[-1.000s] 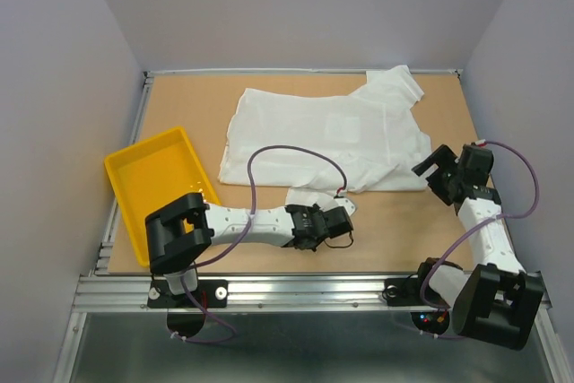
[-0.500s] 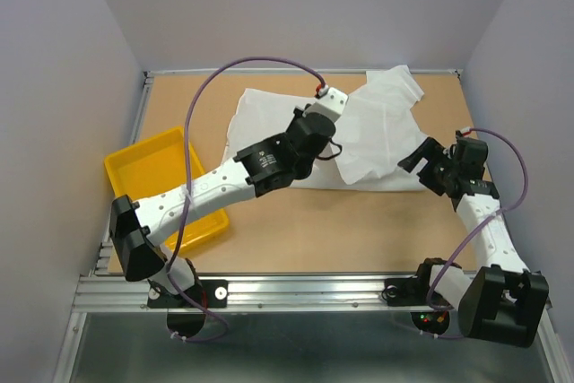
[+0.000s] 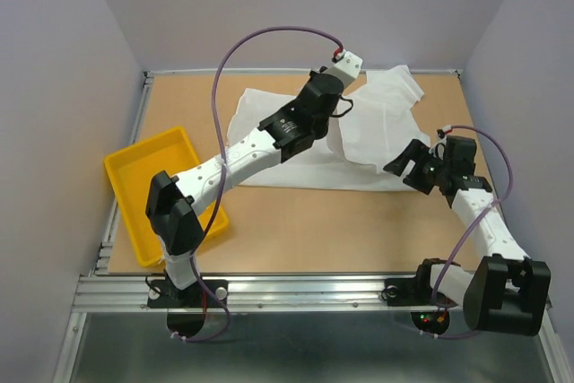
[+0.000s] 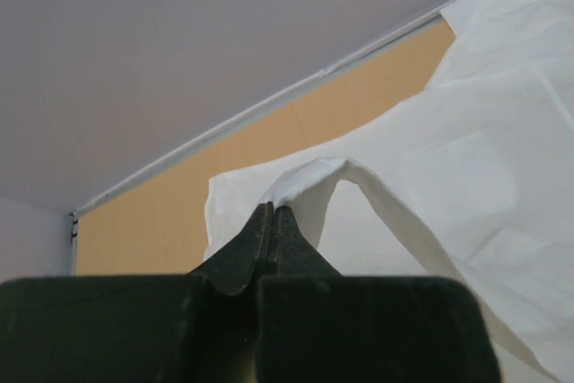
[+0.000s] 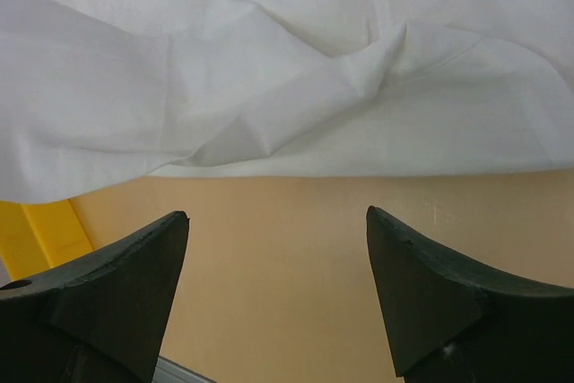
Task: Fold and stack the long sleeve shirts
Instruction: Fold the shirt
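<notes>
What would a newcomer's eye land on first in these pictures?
The left gripper, shut on a pinched fold of the white shirt, holds it raised above the garment at the far side of the table. The bright yellow tray sits at the left edge, and the right gripper hangs open by the shirt's near edge.

shirt (image 3: 381, 127) middle hidden under left arm (image 3: 251, 150)

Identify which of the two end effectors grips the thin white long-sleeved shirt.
The left end effector: its jaws are shut on a raised fold of the white shirt. The right end effector stands open above the tan table beside the shirt's edge.
</notes>
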Motion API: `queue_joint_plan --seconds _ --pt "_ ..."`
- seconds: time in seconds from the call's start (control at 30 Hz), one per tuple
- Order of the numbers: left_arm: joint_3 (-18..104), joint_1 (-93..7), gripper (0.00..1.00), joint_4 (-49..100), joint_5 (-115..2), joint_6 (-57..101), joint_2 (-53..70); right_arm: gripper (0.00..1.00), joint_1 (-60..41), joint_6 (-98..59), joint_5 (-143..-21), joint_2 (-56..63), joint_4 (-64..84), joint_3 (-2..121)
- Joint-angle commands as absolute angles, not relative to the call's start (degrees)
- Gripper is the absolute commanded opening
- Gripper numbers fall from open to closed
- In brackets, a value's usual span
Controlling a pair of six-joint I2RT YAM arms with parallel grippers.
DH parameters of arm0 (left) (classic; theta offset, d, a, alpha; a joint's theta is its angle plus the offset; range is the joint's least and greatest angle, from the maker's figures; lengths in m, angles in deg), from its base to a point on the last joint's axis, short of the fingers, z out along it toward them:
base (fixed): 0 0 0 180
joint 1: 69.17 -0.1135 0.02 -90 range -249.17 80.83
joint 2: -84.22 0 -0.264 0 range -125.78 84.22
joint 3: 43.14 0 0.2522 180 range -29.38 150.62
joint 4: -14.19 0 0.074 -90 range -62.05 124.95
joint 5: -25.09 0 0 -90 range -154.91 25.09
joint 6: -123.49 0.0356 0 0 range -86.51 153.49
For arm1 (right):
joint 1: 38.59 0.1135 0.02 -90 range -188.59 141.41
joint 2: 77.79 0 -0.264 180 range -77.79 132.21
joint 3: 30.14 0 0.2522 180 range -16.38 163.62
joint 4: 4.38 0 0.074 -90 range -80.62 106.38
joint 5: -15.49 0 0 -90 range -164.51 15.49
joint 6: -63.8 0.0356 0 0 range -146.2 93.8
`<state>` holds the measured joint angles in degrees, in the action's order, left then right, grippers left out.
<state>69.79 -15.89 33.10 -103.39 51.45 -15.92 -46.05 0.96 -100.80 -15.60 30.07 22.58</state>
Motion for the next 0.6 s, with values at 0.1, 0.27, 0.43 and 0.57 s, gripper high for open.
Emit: queue_joint_plan --seconds 0.1,0.27,0.43,0.57 --pt "76.88 -19.16 0.0 29.62 -102.88 49.76 -18.17 0.83 -43.34 -0.09 -102.11 -13.46 26.0 26.6" --pt "81.61 -21.18 0.0 31.55 -106.12 46.86 -21.33 0.7 -40.0 -0.36 -102.99 -10.48 25.12 27.56" --pt "87.33 -22.41 0.0 33.84 -105.43 43.86 -24.33 0.56 -36.22 1.22 -103.87 -6.26 22.22 28.27" --pt "87.86 -22.41 0.0 32.44 -102.71 44.91 -23.98 0.43 -36.04 4.38 -103.26 -0.91 16.34 29.67"
